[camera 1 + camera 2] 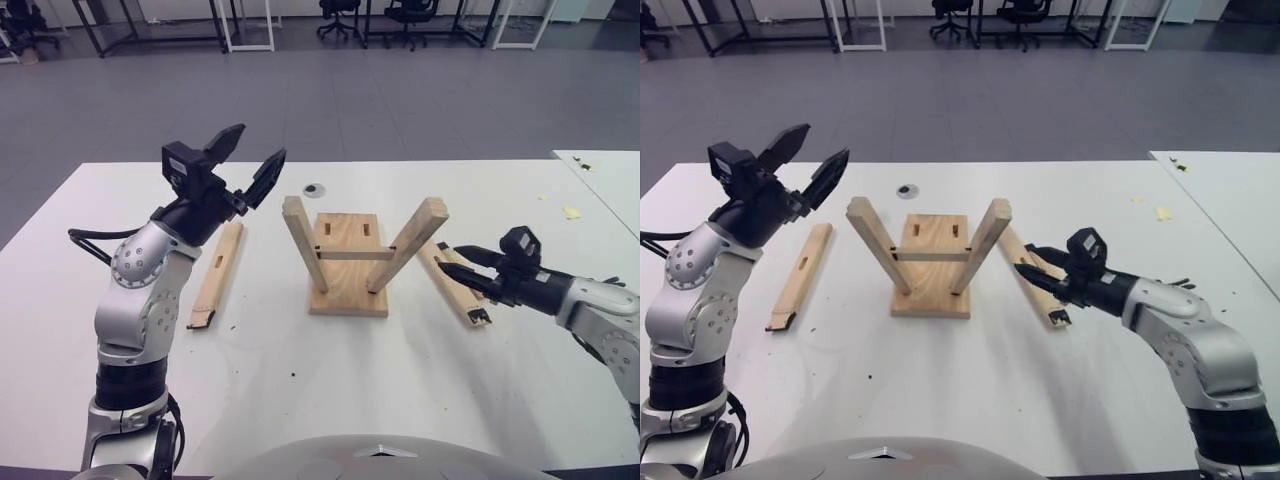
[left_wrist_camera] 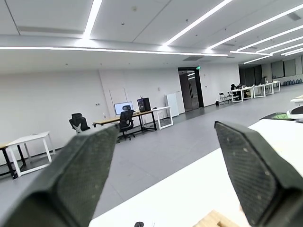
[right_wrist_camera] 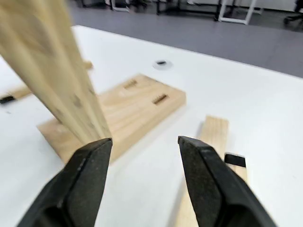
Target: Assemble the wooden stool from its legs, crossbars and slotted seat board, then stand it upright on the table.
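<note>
Flat at the middle of the desk [image 1: 300,400]: the seat board [image 1: 348,292], slots facing up. Planted in it, a left leg [image 1: 303,243] and a right leg [image 1: 408,243], splayed apart toward their free ends and joined by one crossbar [image 1: 355,254] about halfway up. Lying loose on the desk to the board's left, apart from it: a third leg [image 1: 217,272], slotted, dark tip at the near end. Lying loose just right of the board: a fourth leg [image 1: 430,253], set at an angle, dark tip also near. Raised well above the desk by the third leg's far end: the left hand [image 1: 259,143], released, fingers spread wide, touching nothing. Low over the fourth leg, just beside the right leg: the right hand [image 1: 449,258], also released, fingers parted with nothing between them; not touching the wood below. Beyond the board, on the desk: a small round dark cap [image 1: 315,188].
</note>
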`<state>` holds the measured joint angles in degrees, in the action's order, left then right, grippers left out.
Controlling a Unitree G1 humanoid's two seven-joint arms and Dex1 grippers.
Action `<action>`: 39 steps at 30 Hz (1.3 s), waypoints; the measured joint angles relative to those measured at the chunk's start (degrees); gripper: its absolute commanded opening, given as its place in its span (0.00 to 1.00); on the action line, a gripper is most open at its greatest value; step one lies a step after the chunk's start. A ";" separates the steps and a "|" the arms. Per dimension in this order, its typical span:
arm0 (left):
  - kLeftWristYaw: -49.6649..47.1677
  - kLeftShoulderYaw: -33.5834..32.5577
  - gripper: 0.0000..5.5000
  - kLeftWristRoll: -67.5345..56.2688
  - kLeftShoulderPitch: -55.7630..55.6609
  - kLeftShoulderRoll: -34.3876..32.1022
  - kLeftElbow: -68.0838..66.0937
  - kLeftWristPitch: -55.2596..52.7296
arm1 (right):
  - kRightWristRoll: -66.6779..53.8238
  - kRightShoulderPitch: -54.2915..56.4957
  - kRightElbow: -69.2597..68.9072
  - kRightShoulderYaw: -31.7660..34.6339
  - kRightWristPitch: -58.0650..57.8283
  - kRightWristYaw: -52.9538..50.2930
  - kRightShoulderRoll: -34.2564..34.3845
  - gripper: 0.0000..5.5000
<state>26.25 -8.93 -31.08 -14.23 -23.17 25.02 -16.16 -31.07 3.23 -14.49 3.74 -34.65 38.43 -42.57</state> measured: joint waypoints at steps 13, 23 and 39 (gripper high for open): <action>23.98 -9.55 0.68 -1.28 33.38 -20.82 -0.24 -6.04 | 2.17 7.14 -15.76 -19.31 -1.44 14.33 2.35 0.47; 29.21 16.58 0.68 20.63 19.82 -20.10 -9.63 5.50 | 27.34 20.03 18.50 -21.26 12.76 2.82 2.56 0.47; 24.44 18.73 0.68 26.54 -7.50 -5.20 -48.27 15.86 | 23.92 0.78 -5.06 -18.13 3.20 21.81 -10.72 0.47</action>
<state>50.69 9.80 -4.54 -21.73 -28.37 -23.25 -0.30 -7.14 4.02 -19.55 -14.39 -31.45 60.24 -53.29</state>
